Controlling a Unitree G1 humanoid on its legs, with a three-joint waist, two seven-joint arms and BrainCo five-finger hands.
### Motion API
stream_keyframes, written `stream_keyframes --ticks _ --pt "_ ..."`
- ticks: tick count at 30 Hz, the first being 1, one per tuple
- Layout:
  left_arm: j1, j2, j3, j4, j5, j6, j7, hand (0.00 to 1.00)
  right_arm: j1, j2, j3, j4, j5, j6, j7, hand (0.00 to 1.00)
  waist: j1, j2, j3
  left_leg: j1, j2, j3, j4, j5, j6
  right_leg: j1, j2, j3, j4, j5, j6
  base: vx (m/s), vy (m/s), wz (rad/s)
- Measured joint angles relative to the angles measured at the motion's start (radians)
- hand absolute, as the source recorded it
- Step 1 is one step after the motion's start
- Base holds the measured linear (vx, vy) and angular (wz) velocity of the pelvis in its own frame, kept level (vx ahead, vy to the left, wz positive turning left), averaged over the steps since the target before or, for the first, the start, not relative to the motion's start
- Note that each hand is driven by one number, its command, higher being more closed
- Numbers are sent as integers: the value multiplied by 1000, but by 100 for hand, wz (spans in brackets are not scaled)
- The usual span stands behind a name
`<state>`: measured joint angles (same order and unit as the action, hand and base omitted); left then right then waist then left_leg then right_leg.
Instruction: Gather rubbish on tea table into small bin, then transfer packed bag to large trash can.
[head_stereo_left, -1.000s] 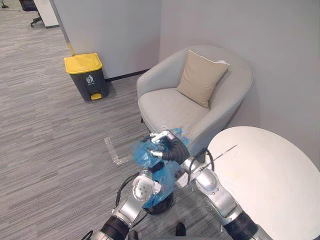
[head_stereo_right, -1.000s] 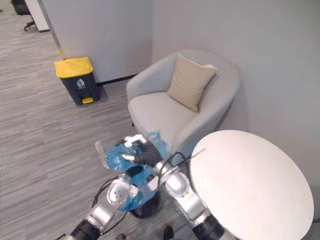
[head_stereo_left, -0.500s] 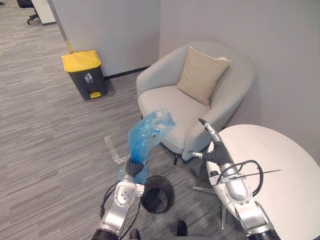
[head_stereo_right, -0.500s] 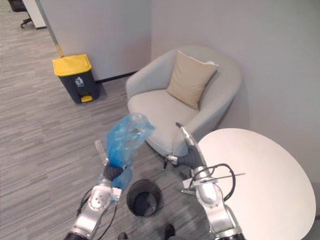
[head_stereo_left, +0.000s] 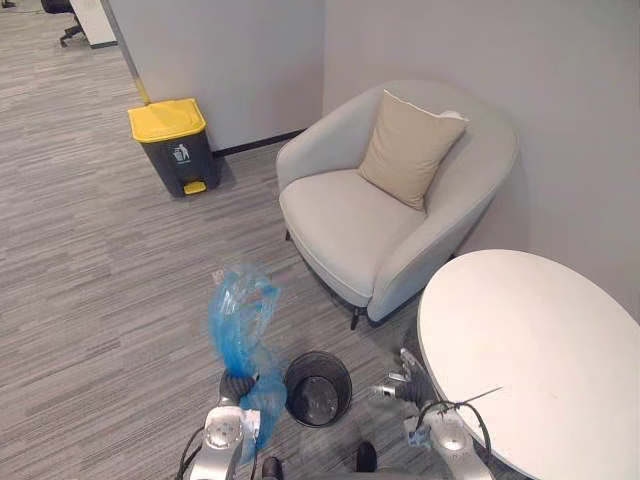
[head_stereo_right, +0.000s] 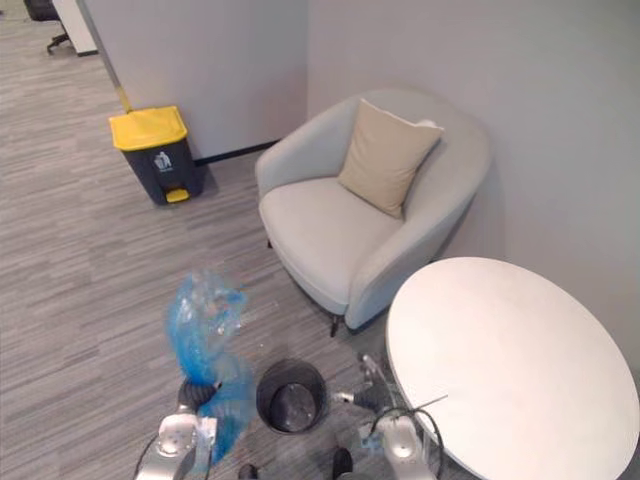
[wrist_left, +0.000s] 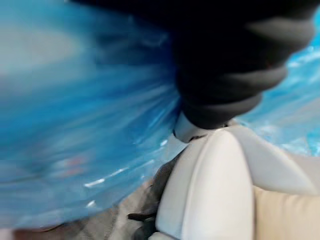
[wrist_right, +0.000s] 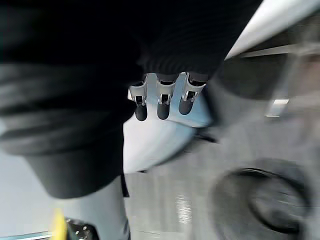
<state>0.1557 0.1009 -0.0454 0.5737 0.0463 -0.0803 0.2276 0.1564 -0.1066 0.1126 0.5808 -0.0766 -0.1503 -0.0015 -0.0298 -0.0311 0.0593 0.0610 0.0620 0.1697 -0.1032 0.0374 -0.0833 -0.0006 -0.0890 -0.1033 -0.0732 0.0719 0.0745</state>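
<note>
Blue bag is held off the carpet at the near left, just left of the small bin and well apart from the large trash can, which stands far left against the wall with its yellow lid down. The bag's long axis is noted as roughly upright: the larger, loose end rises above the left hand and leans a little to the left, while a shorter tail hangs below it. The film is bunched to a narrow waist where the left hand is closed round it. The fingers themselves are masked by plastic, though a black ribbed one shows in the left wrist view. The bag is translucent blue, crumpled and glossy, with pale creases; its contents cannot be made out. The bin is black mesh, round and open-topped, seen on the floor between the two hands; its inside is hard to read. The right hand is seen near the tea table, its fingers loosely apart, nothing in it. The table is cut off at the right and near edges. An armchair with a cushion is recorded beyond.
</note>
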Motion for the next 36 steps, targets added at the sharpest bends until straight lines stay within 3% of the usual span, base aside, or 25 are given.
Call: stream_keyframes --ticks 5,10,13,14,15,17,19,22,24,26,27,29,31,33,34,35,36 --pt "45 -20 44 9 -24 0 -17 100 2 -3 -39 81 -1 13 -13 0 15 13 13 6 -3 38 8 -10 3 -30 -1 41 39 -6 4 -33 16 -24" --pt "53 -21 70 8 -53 0 -15 100 0 3 -41 106 -1 24 -31 0 21 2 28 -44 -9 28 100 -44 14 -101 -21 45 185 -67 9 -52 7 4" --pt "51 -22 69 -9 -70 0 -15 100 -1 13 -41 106 0 24 -45 0 31 -2 29 -94 -5 -6 148 -66 28 -100 -31 26 195 -68 29 -73 11 39" --pt "46 -26 68 -14 -71 0 -15 100 0 19 -41 107 1 24 -49 0 24 11 46 -102 1 -36 159 -56 30 -117 -28 49 333 -151 24 -52 -1 91" --pt "43 -26 69 -18 -71 -1 -15 100 6 22 -40 115 1 25 -49 0 27 4 42 -101 -6 -66 158 -50 26 -112 -24 71 414 -208 31 4 -30 100" --pt "54 -21 70 -45 -72 -2 -14 100 0 25 -40 125 1 24 -50 0 40 -19 31 -103 -23 -97 159 -41 17 -81 -24 112 371 -243 30 -42 -77 58" --pt "53 -24 68 -51 -75 -2 -14 100 -38 22 -40 142 1 24 -59 0 64 2 31 -139 -9 -122 162 -30 -1 -69 0 92 304 -228 5 -100 -78 38" --pt "29 -51 62 -54 -91 -2 -15 100 -86 17 -44 138 2 23 -80 0 61 57 80 -222 21 -216 156 25 -30 -71 37 -5 233 -172 -24 -133 -96 76" --pt "24 -68 58 -59 -91 -1 -15 100 -87 20 -51 139 2 26 -85 0 61 76 99 -238 36 -217 138 29 -35 -70 44 -60 239 -153 -42 -97 -57 76" --pt "28 -79 57 -83 -91 0 -15 100 -79 39 -70 135 1 30 -91 0 59 59 104 -229 43 -144 87 -11 23 -76 7 -119 224 -137 -68 -139 -18 94" --pt "13 -78 44 -102 -90 0 -18 100 -79 49 -82 120 2 35 -100 0 59 31 121 -286 47 -35 258 -17 42 -93 -42 -166 237 -133 -72 -92 23 77" --pt "16 -86 24 -115 -90 -1 -22 100 -72 47 -95 85 10 40 -104 0 45 13 130 -295 52 22 440 -40 45 -92 -77 -211 241 -130 -66 -99 18 89" --pt "15 -92 16 -111 -90 -1 -37 100 -65 46 -105 81 10 40 -112 0 34 27 121 -255 77 68 492 -131 46 -85 -90 -264 221 -121 -52 -98 113 86" --pt "-5 -93 3 -100 -91 -1 -39 100 -56 46 -112 103 9 42 -122 0 26 52 106 -200 106 155 418 -195 31 -84 -93 -318 203 -99 -19 -53 239 88" --pt "-13 -89 -12 -84 -91 0 -39 100 -57 51 -118 113 9 47 -125 0 26 44 106 -191 90 166 360 -194 12 -77 -94 -332 190 -88 -4 -30 242 80" --pt "-22 -59 -28 -62 -90 1 -39 100 -52 81 -122 115 9 54 -126 0 34 10 97 -172 44 147 295 -158 27 -61 -109 -333 142 -61 5 -12 187 54" --pt "-15 -44 -34 -53 -90 1 -39 100 -47 95 -121 115 9 55 -127 0 33 8 95 -161 26 144 268 -142 31 -53 -117 -332 124 -56 10 -1 170 55"
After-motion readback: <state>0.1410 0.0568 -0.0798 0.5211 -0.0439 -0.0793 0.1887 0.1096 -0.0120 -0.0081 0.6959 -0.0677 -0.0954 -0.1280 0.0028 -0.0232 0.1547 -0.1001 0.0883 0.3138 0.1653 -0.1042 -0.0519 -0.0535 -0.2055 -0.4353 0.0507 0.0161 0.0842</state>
